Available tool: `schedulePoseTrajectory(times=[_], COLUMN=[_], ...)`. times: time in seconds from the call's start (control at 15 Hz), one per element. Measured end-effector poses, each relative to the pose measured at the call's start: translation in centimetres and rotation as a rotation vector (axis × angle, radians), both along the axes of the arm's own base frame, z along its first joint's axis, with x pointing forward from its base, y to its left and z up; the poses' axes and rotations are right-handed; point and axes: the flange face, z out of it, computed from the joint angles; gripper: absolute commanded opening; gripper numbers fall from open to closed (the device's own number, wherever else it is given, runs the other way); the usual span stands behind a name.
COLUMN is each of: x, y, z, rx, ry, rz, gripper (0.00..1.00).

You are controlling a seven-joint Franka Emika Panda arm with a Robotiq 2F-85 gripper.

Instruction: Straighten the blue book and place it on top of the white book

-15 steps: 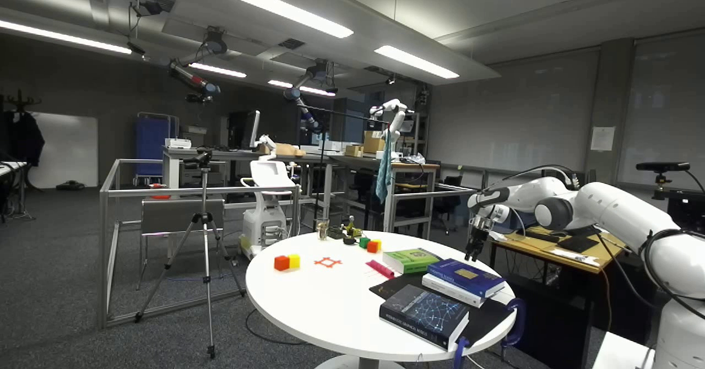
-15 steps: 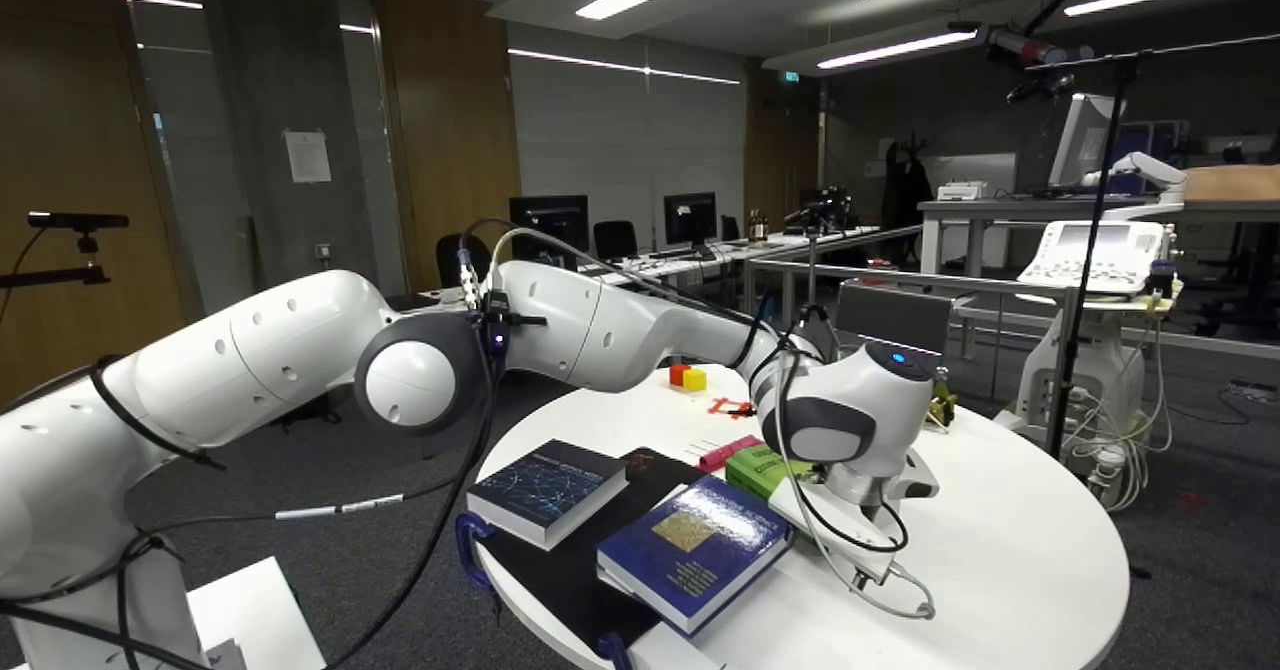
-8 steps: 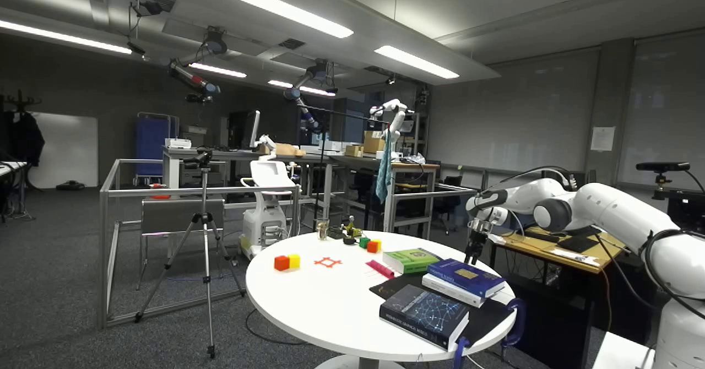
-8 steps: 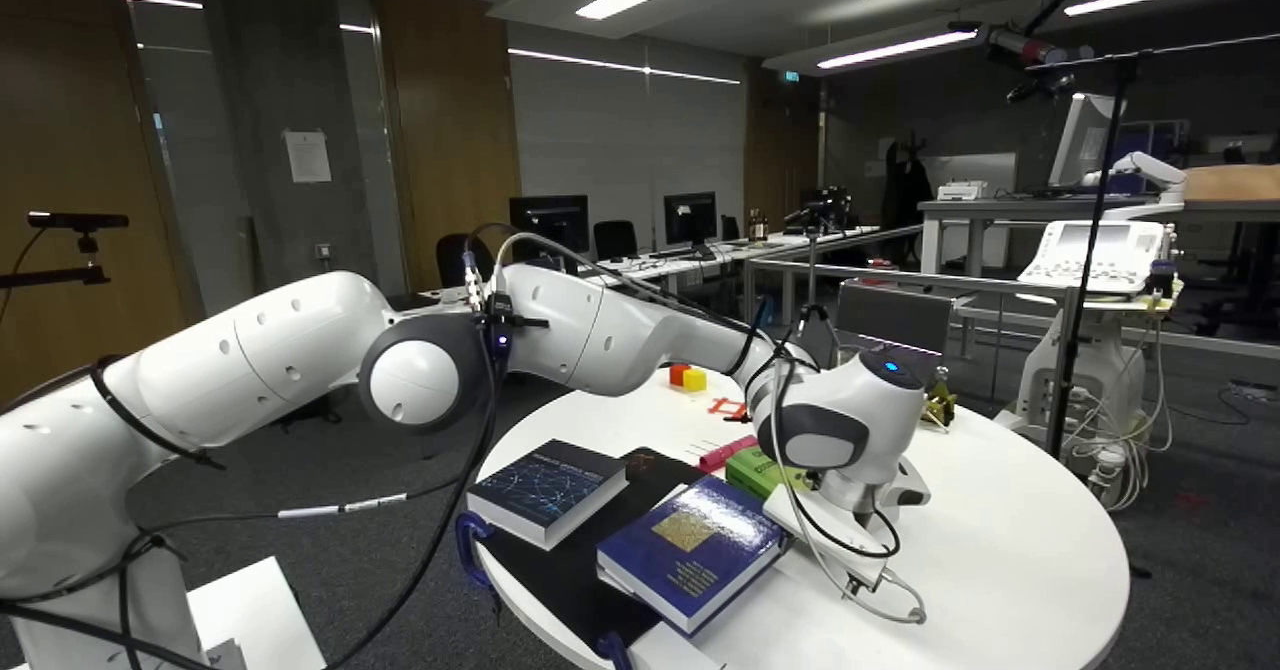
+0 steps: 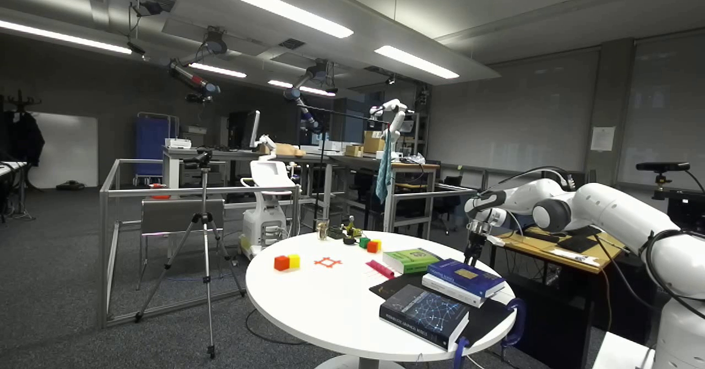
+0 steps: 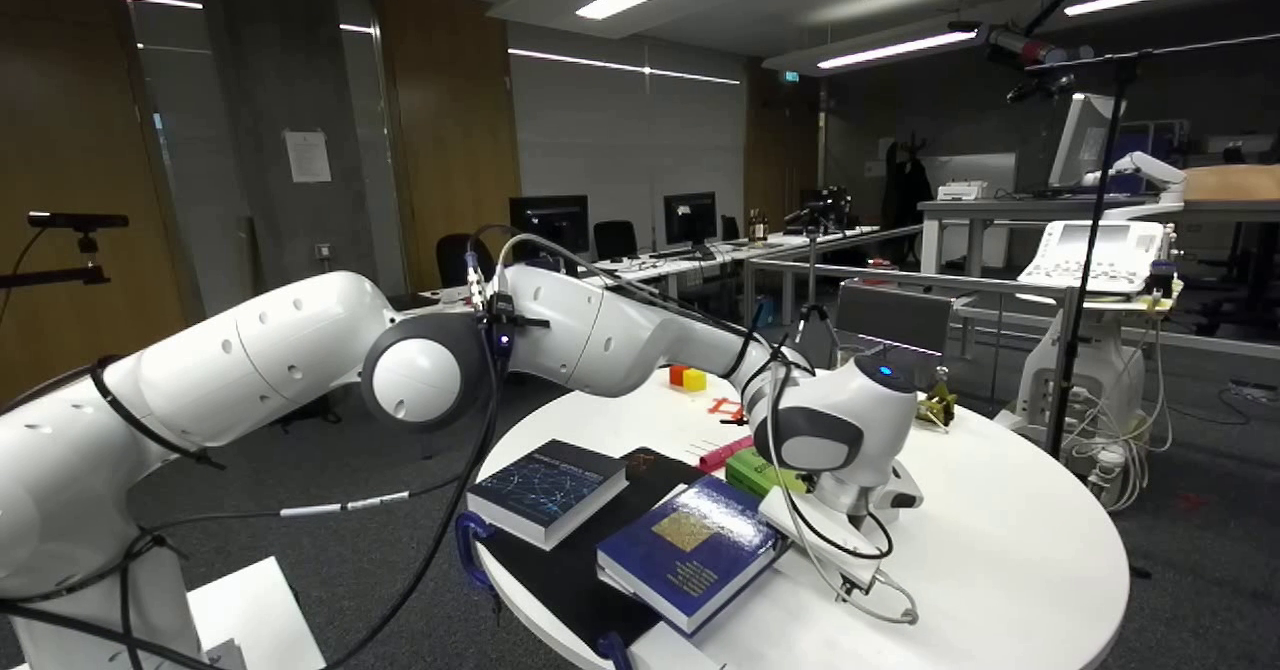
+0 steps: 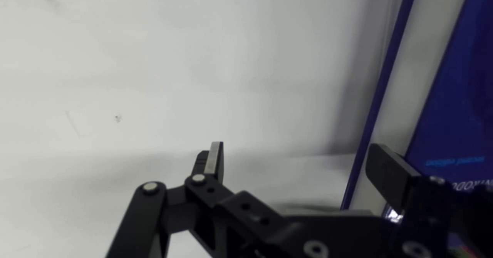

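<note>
1. In an exterior view, the blue book (image 5: 467, 276), a rectangular hardback with a yellowish patch on its cover, is laid flat on the white book (image 5: 449, 289), a pale rectangular volume.
2. In the same view, the gripper (image 5: 471, 260), black and two-fingered, carried by a white jointed arm (image 5: 622, 209), is pointed downward at the far edge of the blue book; whether contact is made cannot be told.
3. Entered there also: a round white table (image 5: 308, 308); a green rectangular book (image 5: 410, 260); a magenta roll-like item (image 5: 381, 269); a red cube (image 5: 281, 262), with a yellow cube (image 5: 294, 261) set beside it.
4. In an exterior view, a near-black hardback book (image 6: 545, 490) with a pale-blue network pattern is laid partly over a black flat sheet (image 6: 570, 585), beside the blue book. A white corner is seen past one side of the blue book, the stacked pair being slightly askew. The gripper is largely hidden here behind the arm.
5. In the wrist view, the jaws are seen parted wide, with nothing gripped. One finger (image 7: 213, 161) is held over the table; the other is seen across the edge of the blue book, whose pale page edges and small light-blue cover lettering are shown.
</note>
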Motion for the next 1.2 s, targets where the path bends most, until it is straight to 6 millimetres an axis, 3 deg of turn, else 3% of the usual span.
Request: schedulePoseTrajectory(times=[1.2], x=[0.9], y=[1.6], z=[-0.1], rx=[-0.006], ry=[0.006], rz=[0.022], gripper=[1.0])
